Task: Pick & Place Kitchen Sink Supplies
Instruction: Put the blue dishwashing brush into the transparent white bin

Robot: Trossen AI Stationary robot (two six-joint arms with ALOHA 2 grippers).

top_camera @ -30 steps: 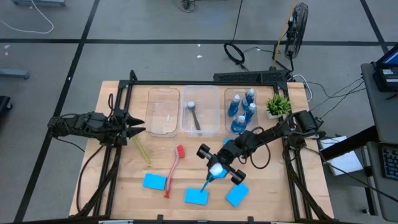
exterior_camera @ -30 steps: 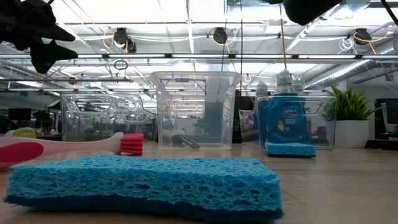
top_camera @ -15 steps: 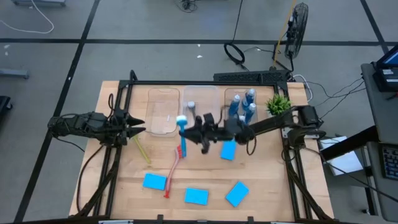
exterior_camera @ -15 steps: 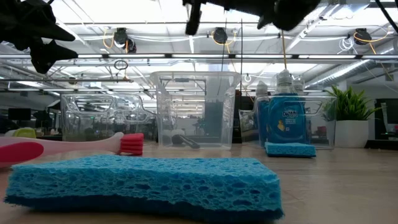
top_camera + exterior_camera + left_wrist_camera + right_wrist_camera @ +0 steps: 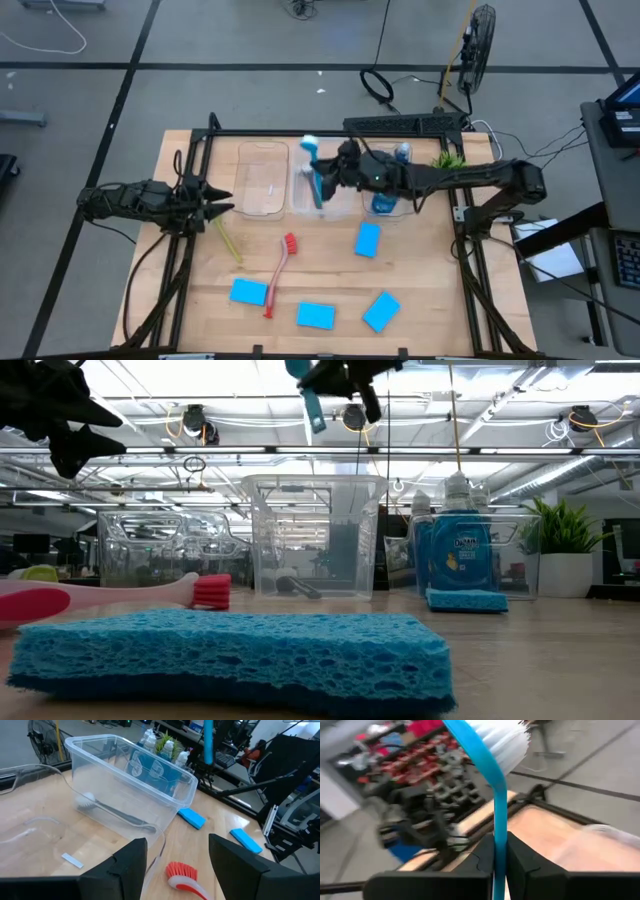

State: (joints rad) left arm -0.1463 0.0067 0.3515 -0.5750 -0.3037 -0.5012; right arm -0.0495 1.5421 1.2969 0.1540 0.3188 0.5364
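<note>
Since a second ago my right gripper (image 5: 335, 175) has carried the blue brush (image 5: 314, 170) from above the near sponges up to the far side of the table, where it now hangs over the middle bin (image 5: 322, 176). Its fingers (image 5: 485, 857) are clamped tight on the blue handle, white bristles pointing away from the wrist.

My left gripper (image 5: 222, 208) waits at the left edge of the table, fingers (image 5: 127, 862) spread apart and holding nothing.

I count three clear bins in a row along the far side. The left bin (image 5: 262, 178) looks bare. The middle bin holds one grey brush (image 5: 107, 810). The right bin (image 5: 385, 178) holds the blue bottles (image 5: 402, 153), partly hidden by my right arm, so I cannot count them from above.

Four blue sponges lie on the wood: one (image 5: 367, 239) just near of the bins, and three in a near row, left (image 5: 248, 292), centre (image 5: 316, 315) and right (image 5: 381, 311).

Two brushes lie on the table: the red brush (image 5: 279, 272) left of centre, and the yellow-green brush (image 5: 228, 240) beside my left gripper. That makes four brushes in all.

A potted plant (image 5: 447, 160) stands at the far right.
</note>
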